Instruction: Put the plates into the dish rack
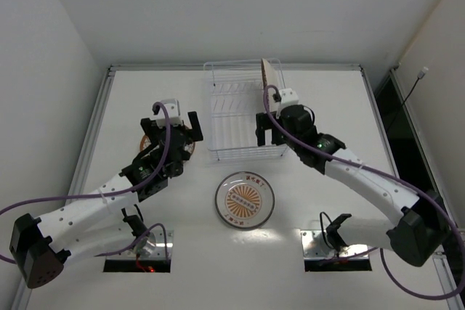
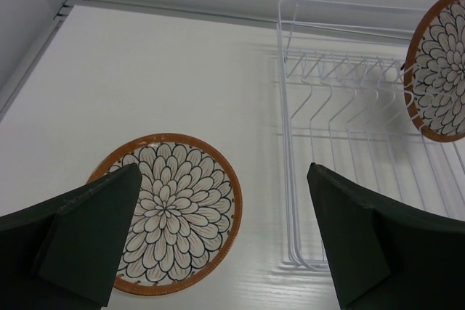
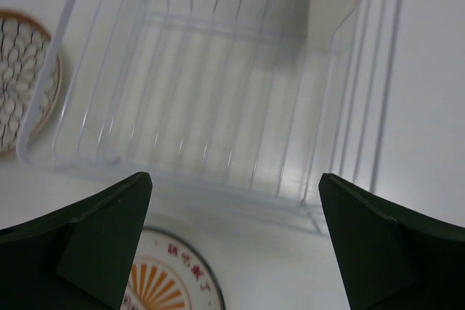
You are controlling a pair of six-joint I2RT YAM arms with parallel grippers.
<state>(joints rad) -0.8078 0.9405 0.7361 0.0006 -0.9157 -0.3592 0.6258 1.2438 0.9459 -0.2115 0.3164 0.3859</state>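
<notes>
Hands both gape, holding nothing — left hand (image 1: 176,127) hangs over the petal plate (image 2: 168,212), right hand (image 1: 268,136) over the rack's (image 1: 232,117) near rim. A racked plate (image 2: 440,67) stands at the rack's two o'clock corner; the sunburst plate (image 1: 245,200) lies at its six. I'd fear the flat petal plate skidding against rack wire at three o'clock — worktop (image 1: 330,107) opens at nine.

Petal plate (image 2: 438,70) stands upright in wire rack (image 1: 232,125); second petal plate (image 2: 171,212) and sunburst plate (image 1: 245,200) lie flat outside it
</notes>
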